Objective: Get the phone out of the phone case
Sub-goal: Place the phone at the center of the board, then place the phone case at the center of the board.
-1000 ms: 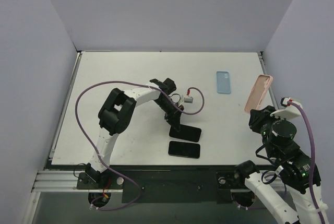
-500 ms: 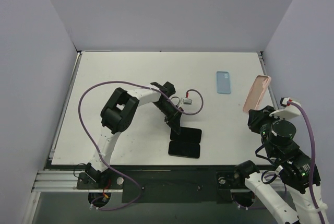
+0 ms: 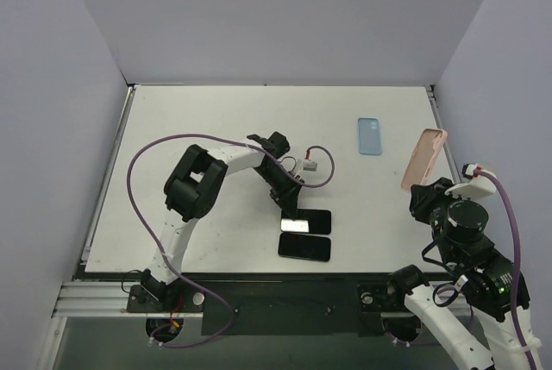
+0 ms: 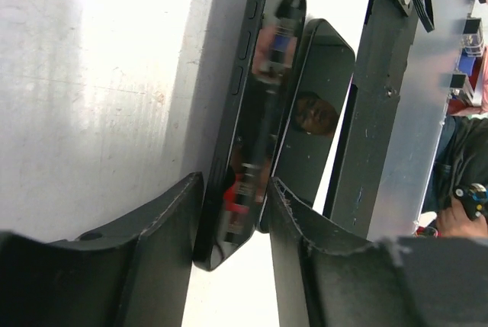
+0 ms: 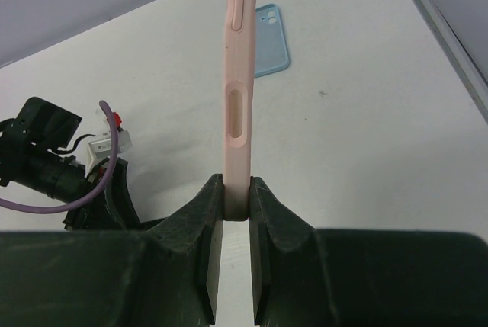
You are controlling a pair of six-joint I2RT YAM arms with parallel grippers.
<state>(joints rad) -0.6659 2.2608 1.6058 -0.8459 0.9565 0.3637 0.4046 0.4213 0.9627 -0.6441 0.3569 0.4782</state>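
Locate the near black phone, which lies flat close to the front edge of the tabletop, about mid-width. Just behind it lies the second black phone, parallel and almost touching.

The left gripper sits low at this second phone's left end. Its fingers are apart, one by each face, with a slim gap at each. Treat this phone as resting on the tabletop, not gripped.

At the right edge, the right gripper is clamped on the lower end of the pink phone case. It holds the case upright in the air, well clear of both phones. No phone shows in the case, so judge the extraction done.

A blue phone case lies flat towards the far right corner.
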